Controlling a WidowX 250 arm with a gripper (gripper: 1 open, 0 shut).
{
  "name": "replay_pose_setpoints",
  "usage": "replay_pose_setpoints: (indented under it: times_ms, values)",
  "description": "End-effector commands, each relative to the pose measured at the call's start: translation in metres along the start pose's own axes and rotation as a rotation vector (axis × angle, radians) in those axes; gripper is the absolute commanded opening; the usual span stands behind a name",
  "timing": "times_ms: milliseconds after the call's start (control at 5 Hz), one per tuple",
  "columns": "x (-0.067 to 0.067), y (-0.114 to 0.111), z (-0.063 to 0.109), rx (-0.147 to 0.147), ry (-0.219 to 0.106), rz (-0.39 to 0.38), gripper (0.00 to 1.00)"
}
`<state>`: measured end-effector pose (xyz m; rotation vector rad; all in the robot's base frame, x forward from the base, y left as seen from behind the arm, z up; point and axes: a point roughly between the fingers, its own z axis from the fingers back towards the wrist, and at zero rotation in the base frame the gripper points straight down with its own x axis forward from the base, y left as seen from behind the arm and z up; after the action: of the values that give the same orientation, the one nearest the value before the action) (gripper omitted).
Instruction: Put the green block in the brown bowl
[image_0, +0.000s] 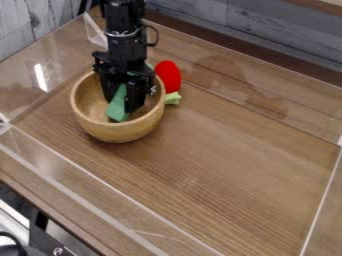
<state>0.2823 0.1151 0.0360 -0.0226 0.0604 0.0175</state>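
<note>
The brown bowl (91, 127) sits on the wooden table at the left. My black gripper (123, 97) reaches down into it from above. The green block (119, 104) stands tilted inside the bowl, its lower end near the bowl's floor, with a dark finger on each side of it. The fingers look shut on the block. The block's upper end is hidden behind the gripper.
A rounded red object with a green bit (168, 77) lies just right of the bowl, touching its rim. Clear plastic walls (40, 70) ring the table. Bare wood spreads to the right and front of the bowl.
</note>
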Motion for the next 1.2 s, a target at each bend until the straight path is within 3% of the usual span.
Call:
replay_pose_setpoints:
  times_ms: [0,200,400,600,1000]
  values:
    - [0.004,0.005,0.006,0.005,-0.025,0.014,1.00]
    - [0.005,0.005,0.006,-0.003,-0.026,0.018,0.00]
    - [0.005,0.005,0.008,-0.008,-0.024,0.022,1.00]
    - [0.005,0.004,0.009,-0.018,-0.028,0.026,0.00]
    - [0.008,-0.001,0.024,-0.028,-0.048,0.034,0.00]
